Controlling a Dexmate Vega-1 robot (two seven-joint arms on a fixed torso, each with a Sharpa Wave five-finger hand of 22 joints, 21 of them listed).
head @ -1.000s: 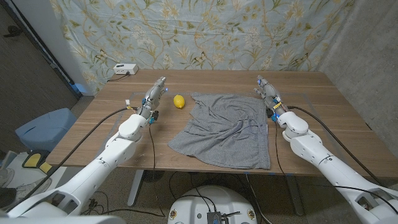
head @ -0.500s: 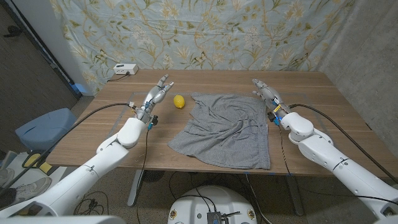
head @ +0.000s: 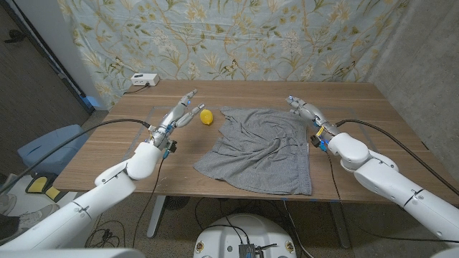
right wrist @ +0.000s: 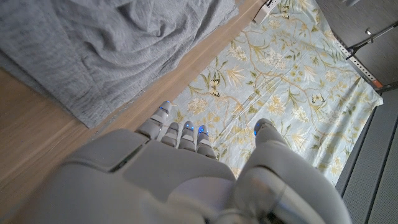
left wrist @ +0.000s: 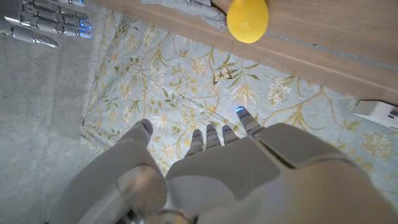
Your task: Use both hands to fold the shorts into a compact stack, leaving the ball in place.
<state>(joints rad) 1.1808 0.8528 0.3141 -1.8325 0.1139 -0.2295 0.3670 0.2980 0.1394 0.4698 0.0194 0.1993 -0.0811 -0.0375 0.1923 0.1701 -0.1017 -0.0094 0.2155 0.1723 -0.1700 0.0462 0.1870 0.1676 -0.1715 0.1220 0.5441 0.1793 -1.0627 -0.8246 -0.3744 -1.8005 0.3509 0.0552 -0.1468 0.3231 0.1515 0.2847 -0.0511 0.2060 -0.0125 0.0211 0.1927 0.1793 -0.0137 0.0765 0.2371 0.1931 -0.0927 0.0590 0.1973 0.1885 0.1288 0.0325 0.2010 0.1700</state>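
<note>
I see the grey shorts (head: 262, 149) lying crumpled mid-tabletop (head: 373, 107), their near hem just short of the front edge. The yellow ball (head: 206, 117) sits at their ten o'clock, just beside them. My left robot hand (head: 181, 113) and right robot hand (head: 304, 109) hover spread, holding nothing, flanking the cloth with bare wood around. The folds hide the waistband.

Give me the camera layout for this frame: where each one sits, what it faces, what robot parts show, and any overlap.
Head view: fixed on the robot's head, looking down at the wooden table; both arms, left hand, right hand, grey shorts, yellow ball.
Left wrist view: on the left wrist, looking along the left hand toward the ball.
Right wrist view: on the right wrist, looking along the right hand toward the shorts.
Shared: the ball, shorts and floral cloth backdrop.
</note>
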